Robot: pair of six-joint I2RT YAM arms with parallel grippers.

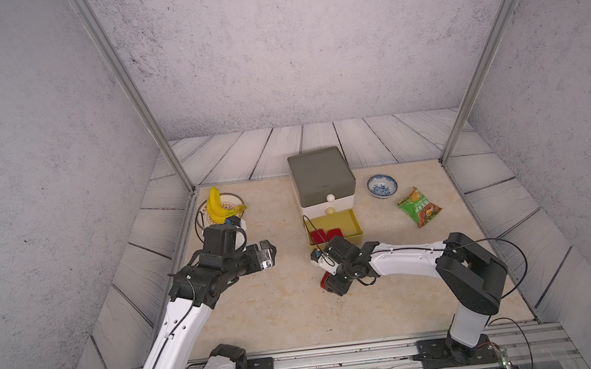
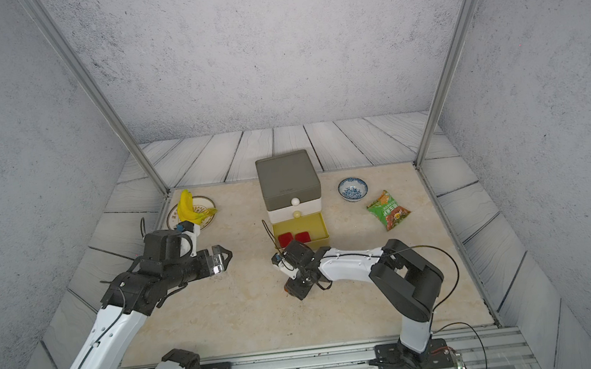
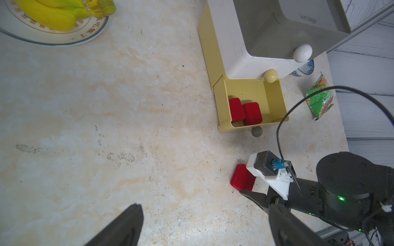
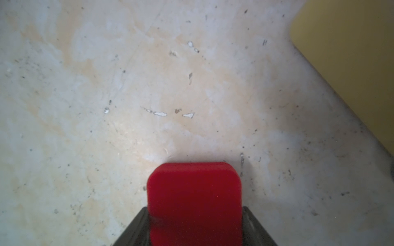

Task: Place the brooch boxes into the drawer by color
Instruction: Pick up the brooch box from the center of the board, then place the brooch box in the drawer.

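The right gripper (image 4: pixel 195 209) is set low over the table (image 4: pixel 106 85) and is closed around a red brooch box (image 4: pixel 194 187). No gap is seen between its fingers (image 4: pixel 136 228) and the box's sides, though the firmness of the hold cannot be judged. The box appears to rest on the table, and much of it projects past the fingertips.

The open yellow drawer (image 3: pixel 275 102) of the drawer chest (image 1: pixel 321 175) stands just beside the gripper, on the side away from the robot's base. Two red brooch boxes (image 3: pixel 236 109) lie in it touching each other, in the part nearest the gripper. The left gripper (image 1: pixel 267 254) hangs well apart on the other side, with its jaws spread and nothing held.

Several failures can be expected from here:

- **Slipping:** because the box is gripped near one end only, it could pivot or slide out once lifted, the more so if its covering is soft.
- **Striking the drawer:** if the box is carried low, the drawer's front wall or its grey knob (image 3: pixel 257 131) could be struck and the drawer pushed shut.
- **Bad landing:** if the box is released over the two boxes already inside, it could be left leaning on them rather than flat, so the free part of the drawer farther from the gripper should be aimed for.
- **Cable catching:** the wrist cable (image 1: pixel 310 229), which is seen looping over the drawer in a top view, could catch on a wall or a knob.
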